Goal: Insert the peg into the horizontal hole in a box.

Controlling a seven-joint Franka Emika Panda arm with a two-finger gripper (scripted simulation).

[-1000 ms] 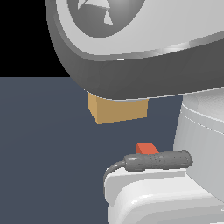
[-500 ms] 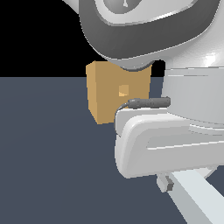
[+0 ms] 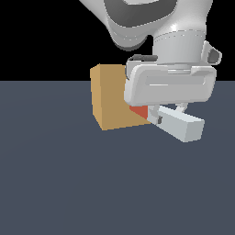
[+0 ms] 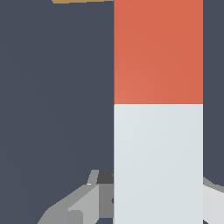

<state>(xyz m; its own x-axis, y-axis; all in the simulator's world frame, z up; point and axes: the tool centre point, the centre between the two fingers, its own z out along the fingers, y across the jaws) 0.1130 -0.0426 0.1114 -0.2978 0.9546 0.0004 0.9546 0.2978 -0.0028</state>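
Note:
The tan box (image 3: 109, 98) stands on the dark floor, and a sliver of it shows in the wrist view (image 4: 81, 1). My gripper (image 3: 167, 117) is shut on the peg's white half (image 3: 182, 127) and holds it level, just to the exterior view's right of the box. The peg's orange-red end (image 3: 140, 111) points at the box's side face and meets it. The hole is hidden behind my hand and the peg. In the wrist view the peg (image 4: 157, 105) runs straight away from my gripper (image 4: 151, 199), orange half towards the box, with a finger (image 4: 76, 205) on each side of it.
The dark blue-grey floor (image 3: 69, 183) stretches around the box. The arm's large white and grey links (image 3: 151, 23) hang above the box and hand.
The arm and hand have shifted up in the exterior view. More of the box shows, and the peg is now in view with its orange end at the box. The hole, seen earlier, is now covered.

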